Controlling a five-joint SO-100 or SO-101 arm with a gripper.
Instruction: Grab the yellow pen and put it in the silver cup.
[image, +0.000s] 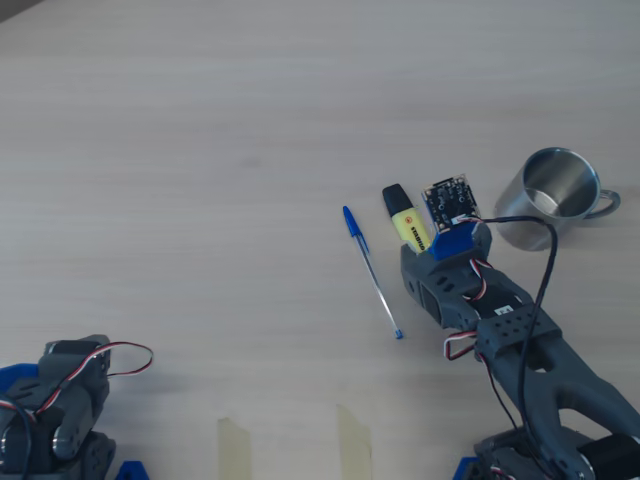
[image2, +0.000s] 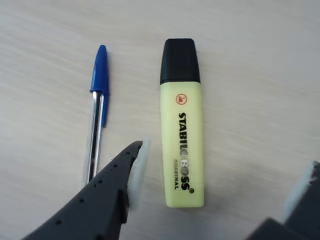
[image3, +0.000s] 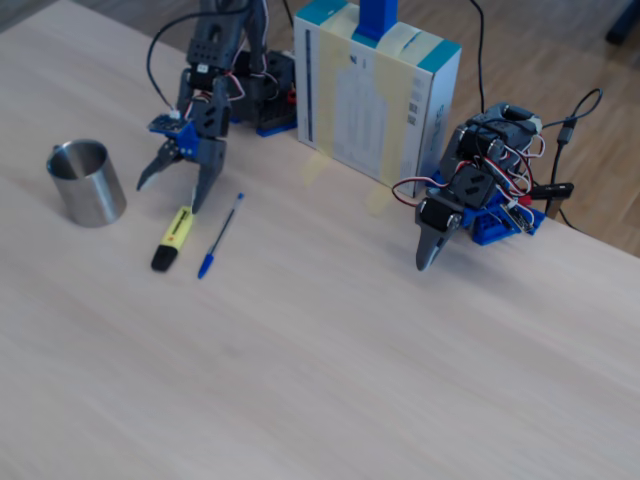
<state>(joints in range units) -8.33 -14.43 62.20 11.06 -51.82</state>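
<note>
Since the jaws (image2: 220, 175) hang spread, straddling the pen's (image2: 182, 130) rear end, a cross-body pinch looks set. Pen lies flat on table (image: 200, 150), cap at 12, wrist view; cup off to its right.

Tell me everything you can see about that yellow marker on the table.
The yellow marker is a short, chunky pale-yellow highlighter of what looks like plastic, with a black cap still on. Dark print along its flat body reads STABILO BOSS ORIGINAL, under a small red round logo. It lies flat on the light wooden table, beside a blue-capped ballpoint pen without touching it, with the steel cup off to its other side. The open gripper hangs over its rear end, one finger on each side, neither touching it.
</note>
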